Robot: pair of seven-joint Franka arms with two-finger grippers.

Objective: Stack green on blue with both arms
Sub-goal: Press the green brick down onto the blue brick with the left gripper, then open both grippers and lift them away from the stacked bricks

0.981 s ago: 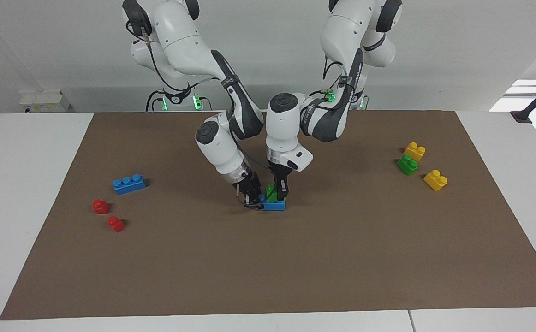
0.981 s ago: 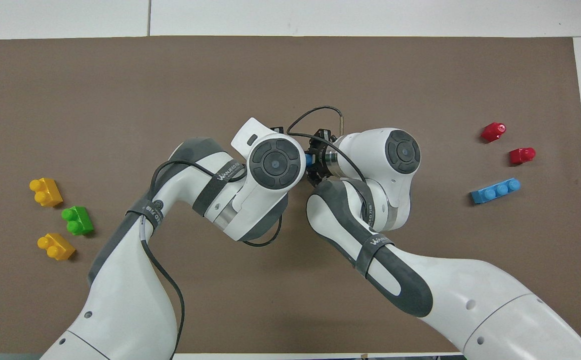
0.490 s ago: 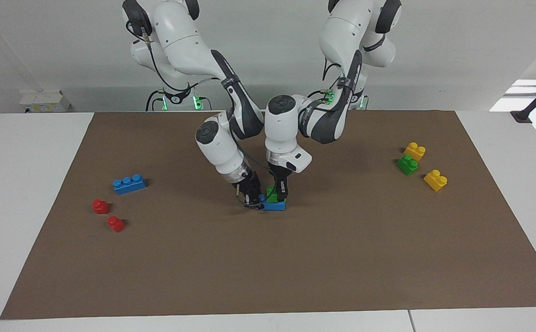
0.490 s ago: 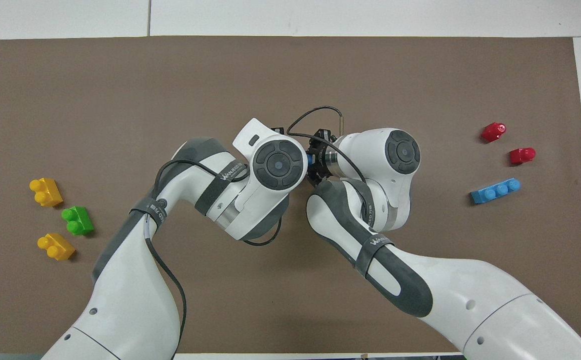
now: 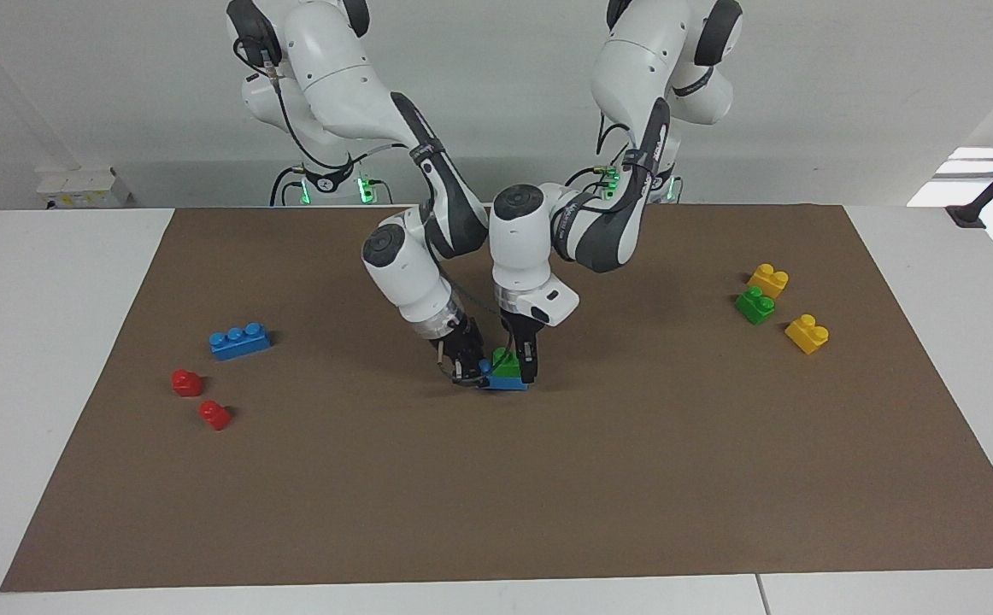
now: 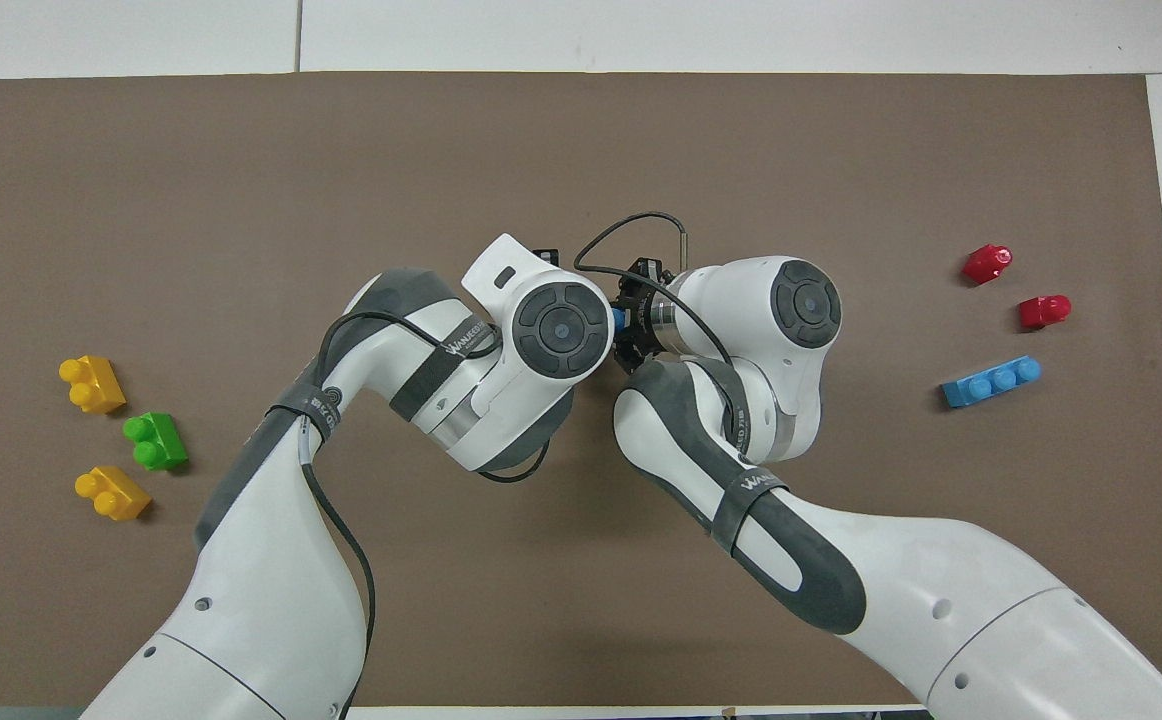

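At the middle of the brown mat [image 5: 633, 478] on the worktop, the green brick [image 5: 506, 364] now sits on the blue brick [image 5: 507, 382], toward the left arm's end of it, where a second ago it was tilted above it. The left gripper [image 5: 519, 366] straddles the green brick; its fingers, clamped a moment ago, are loosening, though how far I cannot tell. The right gripper [image 5: 467, 367] stays with fingers closed on the blue brick's other end, steadying it. The stack looks made; what remains, I judge, is letting go and lifting away cleanly.
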